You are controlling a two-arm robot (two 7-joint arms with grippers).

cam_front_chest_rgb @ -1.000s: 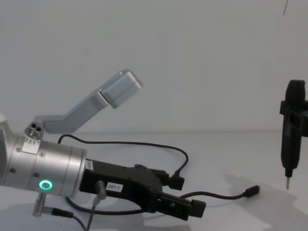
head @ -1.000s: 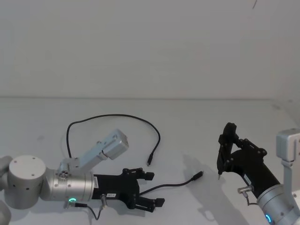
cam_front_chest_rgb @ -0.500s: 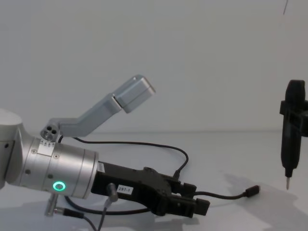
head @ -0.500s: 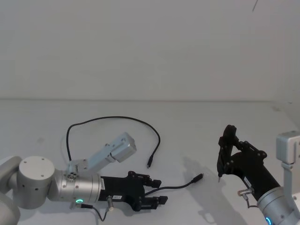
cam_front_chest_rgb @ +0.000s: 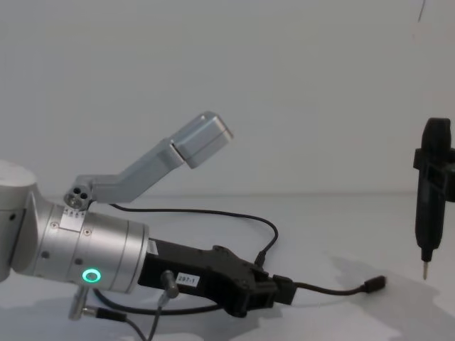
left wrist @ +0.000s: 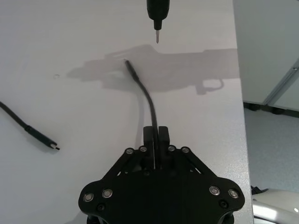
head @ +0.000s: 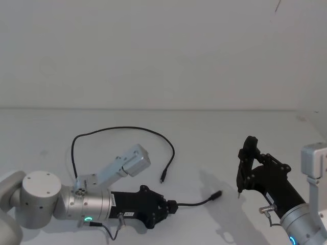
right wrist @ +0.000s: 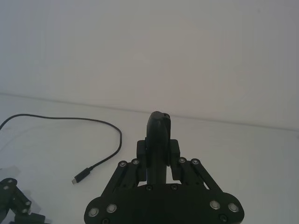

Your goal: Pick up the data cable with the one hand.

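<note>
A: Black data cable (head: pixel 127 128) loops across the desk (head: pixel 214 132). The left tool (head: pixel 171 206), lower centre, is clamped on it short of one plug.
B: Risk is the thin cord slipping out on the lift, or the loose loop dragging. Right tool (head: pixel 239 187) is parked lower right, fingers gripping a black screwdriver.

A plain robot test lab: a smooth white worktop (head: pixel 219 132) runs to a blank white wall (head: pixel 163 51) at twelve o'clock, with grey floor (left wrist: pixel 273 140) beyond the worktop's edge.
</note>
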